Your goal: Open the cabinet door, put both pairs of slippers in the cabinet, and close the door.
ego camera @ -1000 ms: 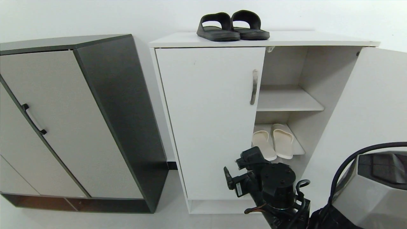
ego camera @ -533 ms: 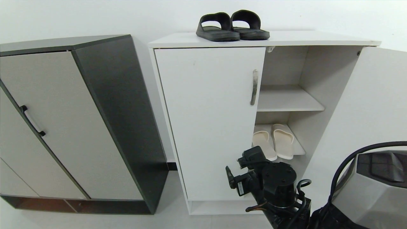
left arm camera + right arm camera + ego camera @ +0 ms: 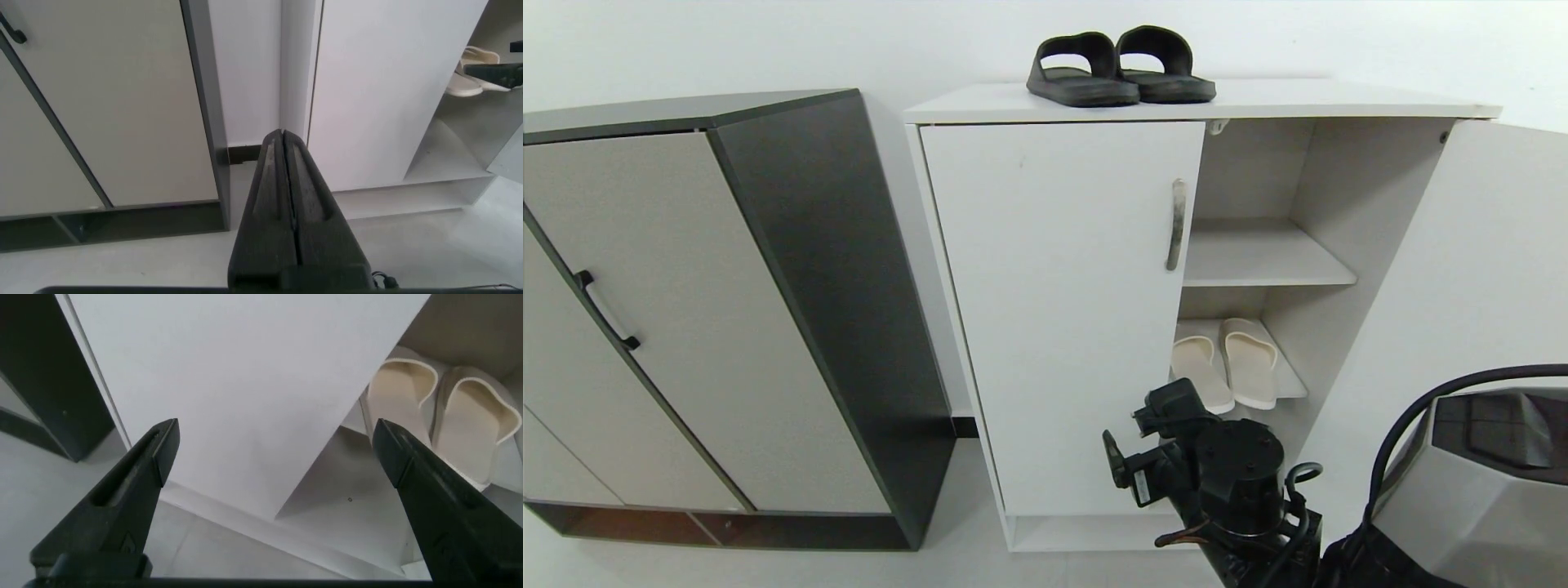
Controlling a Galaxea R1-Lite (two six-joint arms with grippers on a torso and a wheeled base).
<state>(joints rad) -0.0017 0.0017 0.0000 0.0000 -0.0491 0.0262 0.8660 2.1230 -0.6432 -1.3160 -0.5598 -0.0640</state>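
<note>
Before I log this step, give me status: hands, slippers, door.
Left hand shut, empty; right hand open, empty, low before the cabinet. White slippers on lower shelf, black slippers on cabinet top. Right door open, nothing blocking.

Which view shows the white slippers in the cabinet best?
The head view: the white slippers sit side by side on the lower shelf. The right wrist view shows them close but cropped; the left wrist view catches just a sliver.
</note>
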